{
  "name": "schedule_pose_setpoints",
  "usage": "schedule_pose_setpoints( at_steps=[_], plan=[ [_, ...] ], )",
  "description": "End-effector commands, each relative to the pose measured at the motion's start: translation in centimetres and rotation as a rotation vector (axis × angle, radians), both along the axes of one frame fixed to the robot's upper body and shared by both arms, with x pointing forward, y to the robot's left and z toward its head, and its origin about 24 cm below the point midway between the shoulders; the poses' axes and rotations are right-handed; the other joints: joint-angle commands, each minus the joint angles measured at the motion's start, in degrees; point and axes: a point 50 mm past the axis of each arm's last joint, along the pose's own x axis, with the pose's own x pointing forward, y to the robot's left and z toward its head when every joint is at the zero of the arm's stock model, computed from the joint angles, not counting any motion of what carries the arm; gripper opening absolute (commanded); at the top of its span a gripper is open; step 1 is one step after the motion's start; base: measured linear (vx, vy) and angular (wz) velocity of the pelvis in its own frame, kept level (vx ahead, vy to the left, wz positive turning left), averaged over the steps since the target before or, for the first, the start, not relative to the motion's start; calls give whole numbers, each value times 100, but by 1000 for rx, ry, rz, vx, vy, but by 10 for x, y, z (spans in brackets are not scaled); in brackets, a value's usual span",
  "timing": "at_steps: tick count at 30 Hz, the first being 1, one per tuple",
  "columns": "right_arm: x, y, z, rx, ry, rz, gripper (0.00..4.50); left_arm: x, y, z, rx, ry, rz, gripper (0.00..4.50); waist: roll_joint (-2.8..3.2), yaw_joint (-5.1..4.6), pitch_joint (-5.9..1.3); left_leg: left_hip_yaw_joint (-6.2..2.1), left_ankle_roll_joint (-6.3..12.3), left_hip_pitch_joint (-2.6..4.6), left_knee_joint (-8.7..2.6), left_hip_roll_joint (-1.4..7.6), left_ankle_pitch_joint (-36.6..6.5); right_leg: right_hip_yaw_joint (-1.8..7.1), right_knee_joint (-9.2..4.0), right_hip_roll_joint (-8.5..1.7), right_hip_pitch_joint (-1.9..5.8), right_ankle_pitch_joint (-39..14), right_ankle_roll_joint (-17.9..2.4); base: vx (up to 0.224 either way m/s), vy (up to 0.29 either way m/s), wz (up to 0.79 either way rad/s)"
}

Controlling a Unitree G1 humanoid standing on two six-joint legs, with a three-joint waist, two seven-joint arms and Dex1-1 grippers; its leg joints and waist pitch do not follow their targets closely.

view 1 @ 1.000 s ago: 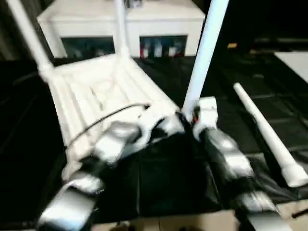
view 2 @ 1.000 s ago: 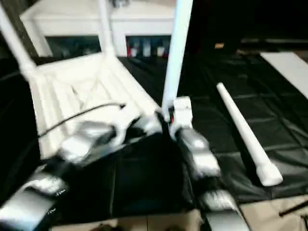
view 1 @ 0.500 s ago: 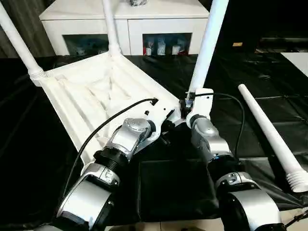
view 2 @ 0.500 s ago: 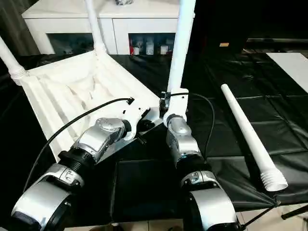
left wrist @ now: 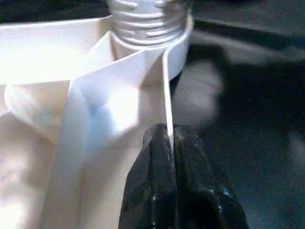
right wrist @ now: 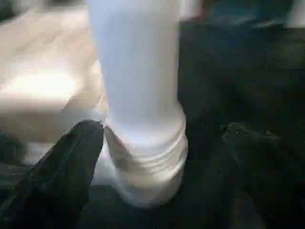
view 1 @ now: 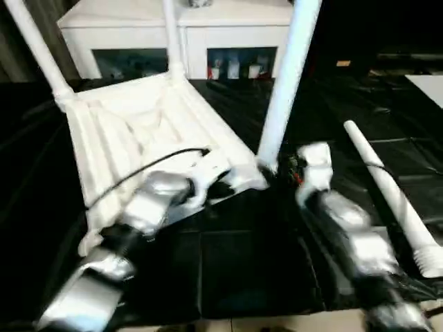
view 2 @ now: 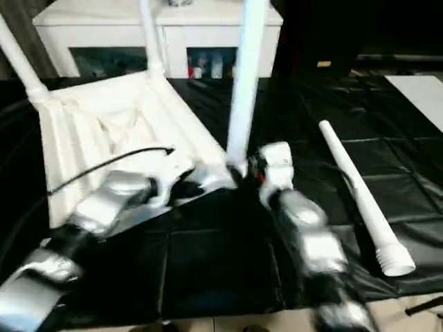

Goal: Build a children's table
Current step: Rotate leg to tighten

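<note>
The children's table (view 1: 138, 138) lies upside down on the black-covered work table (view 1: 242, 277), its ribbed underside facing up, with the near edge down on the cover. Three white tapered legs stand in its corner sockets: one at the far left corner (view 1: 38, 48), one at the far corner (view 1: 172, 34), and one at the near right corner (view 1: 287, 76). The fourth leg (view 2: 356, 200) lies loose on the black cover to the right, well apart from the tabletop, its threaded end toward the robot.

The left gripper (left wrist: 170, 143) is pinched onto the thin rim wall of the tabletop just beside the near right socket (left wrist: 152, 45), one black finger on each side of the wall (the leg's threaded end sits in that socket right ahead of it).

The right gripper (right wrist: 162, 157) has its fingers spread wide on either side of the base of the near right leg; one finger (right wrist: 71, 162) is at or very near the leg's threaded collar, the other (right wrist: 252, 152) stands clear of it.

Behind the work table stands a white cabinet with glass doors (view 1: 180, 48).
</note>
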Motion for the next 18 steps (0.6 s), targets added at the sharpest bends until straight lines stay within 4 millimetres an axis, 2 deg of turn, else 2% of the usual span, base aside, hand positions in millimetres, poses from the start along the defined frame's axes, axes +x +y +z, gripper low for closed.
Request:
schedule_pose_setpoints(
  at_steps=[1,2,3,5,6,7,8,12,15,16,18],
  plan=[
    [-7,-1,1,-15,21,124,443,-11,-11,12,-37,-23,-199,0,2,11,-446,-311,46,213,-511,506,-1706,231,-359,-383,216,-1179,-1306,0,0,0],
    [-8,-3,1,-26,25,142,443,-14,-10,12,-31,-17,-222,0,21,17,-448,-299,24,248,-499,500,-1742,226,-365,-375,174,-1194,-1355,0,0,0],
    [-10,-4,1,-27,32,161,443,-15,-9,11,-22,-13,-232,0,14,11,-434,-292,7,248,-506,500,-1795,231,-376,-368,161,-1264,-1364,0,0,0],
    [-12,-7,3,-39,31,206,443,-15,-7,11,-9,-9,-233,0,26,33,-410,-305,-147,288,-521,509,-2113,234,-405,-381,130,-1677,-1318,0,0,0],
    [-12,-8,4,-54,26,243,443,-16,-7,11,-9,-7,-230,0,24,43,-412,-314,-194,297,-525,518,-2166,231,-406,-386,135,-1730,-1302,0,0,0],
    [-12,-8,4,-54,26,243,443,-16,-7,11,-9,-7,-230,0,25,51,-400,-310,-265,321,-537,524,-2249,240,-418,-374,106,-1785,-1270,0,0,0],
    [-12,-9,5,-72,18,266,443,-16,-7,11,-7,-5,-232,0,27,47,-404,-314,-316,313,-540,518,-2314,242,-408,-376,110,-1774,-1263,0,0,0],
    [-12,-9,13,-61,-3,342,443,-17,-5,12,-7,-1,-249,0,-30,44,-401,-324,-263,275,-538,513,-2271,251,-420,-409,134,-1893,-1201,0,0,0],
    [-12,-7,15,-58,-11,361,443,-18,-4,13,-6,3,-252,0,-24,56,-408,-322,-180,256,-524,511,-2085,252,-418,-413,136,-1879,-1210,0,0,0],
    [-11,-6,14,-60,-8,359,443,-18,-4,13,-6,3,-253,0,-49,54,-412,-319,-167,250,-519,509,-2051,251,-418,-412,142,-1868,-1212,0,0,0],
    [-10,-6,13,-57,-2,359,443,-18,-4,13,-6,4,-252,0,-35,52,-412,-326,-152,241,-524,513,-1994,244,-403,-411,148,-1854,-1222,0,0,0]
  ],
)
